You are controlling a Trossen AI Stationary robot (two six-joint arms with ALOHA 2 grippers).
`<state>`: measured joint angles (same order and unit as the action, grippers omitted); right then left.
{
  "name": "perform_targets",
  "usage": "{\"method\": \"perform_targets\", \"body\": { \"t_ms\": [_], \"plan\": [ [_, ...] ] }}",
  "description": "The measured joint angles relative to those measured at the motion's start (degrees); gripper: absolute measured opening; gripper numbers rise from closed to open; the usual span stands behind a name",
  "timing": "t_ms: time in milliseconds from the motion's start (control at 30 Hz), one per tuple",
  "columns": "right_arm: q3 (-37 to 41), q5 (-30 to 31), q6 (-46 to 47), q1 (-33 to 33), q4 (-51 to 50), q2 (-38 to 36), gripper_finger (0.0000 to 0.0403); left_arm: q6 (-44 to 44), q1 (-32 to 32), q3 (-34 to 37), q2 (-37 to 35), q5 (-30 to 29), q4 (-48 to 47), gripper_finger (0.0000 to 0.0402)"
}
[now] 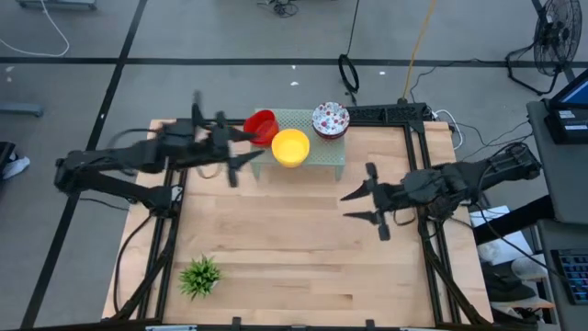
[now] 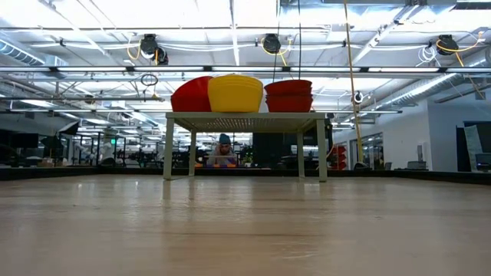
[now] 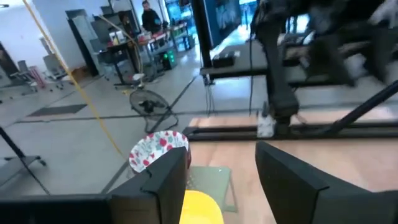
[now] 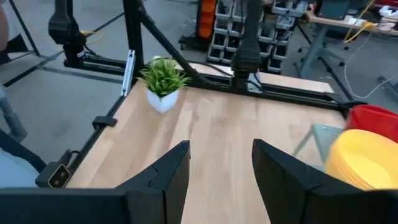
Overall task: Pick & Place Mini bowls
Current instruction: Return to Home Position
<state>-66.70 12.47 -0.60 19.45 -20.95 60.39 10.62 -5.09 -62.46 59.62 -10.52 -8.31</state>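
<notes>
Three stacks of mini bowls sit on a low pale-green slatted stand (image 1: 323, 152) at the table's far side: a red one (image 1: 262, 126), a yellow one (image 1: 290, 147) and a white one with red floral speckles (image 1: 331, 119). The low view shows them side by side on the stand top: the red bowls (image 2: 192, 93), the yellow bowls (image 2: 235, 92) and the speckled bowls (image 2: 288, 96). My left gripper (image 1: 246, 147) is open just left of the red and yellow bowls and touches nothing. Its wrist view shows the speckled bowls (image 3: 155, 148) and the yellow bowls (image 3: 202, 208) ahead. My right gripper (image 1: 351, 204) is open over the table's right half, away from the bowls.
A small spiky green plant (image 1: 200, 274) in a white pot stands near the table's near-left corner, also visible as the plant (image 4: 163, 79) in the right wrist view. Bare wood lies across the middle of the table (image 1: 294, 239). Dark frame rails run along the table's left, right and far edges.
</notes>
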Motion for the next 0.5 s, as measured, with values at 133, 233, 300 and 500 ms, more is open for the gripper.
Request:
{"method": "perform_targets", "body": {
  "t_ms": [133, 233, 300, 500],
  "plan": [
    [0.00, 1.47, -0.04, -1.11, -3.52, -3.50, 0.0160, -3.66, 0.91, 0.00, -7.82, -0.02, -7.07, 0.0195],
    [0.00, 5.22, 0.34, -1.13, -7.21, -5.63, 0.0160, -7.56, 1.60, 0.00, -13.25, 0.09, -12.84, 0.0195],
    [0.01, 7.32, 1.62, -1.13, -9.15, -6.69, 0.0160, -10.66, 1.98, 0.00, -16.40, 0.11, -15.82, 0.0192],
    [6.58, 8.72, 2.97, -1.11, -6.84, -11.18, 0.0160, -16.99, 3.43, 0.00, -24.34, 0.42, -26.07, 0.0191]
  ]
}}
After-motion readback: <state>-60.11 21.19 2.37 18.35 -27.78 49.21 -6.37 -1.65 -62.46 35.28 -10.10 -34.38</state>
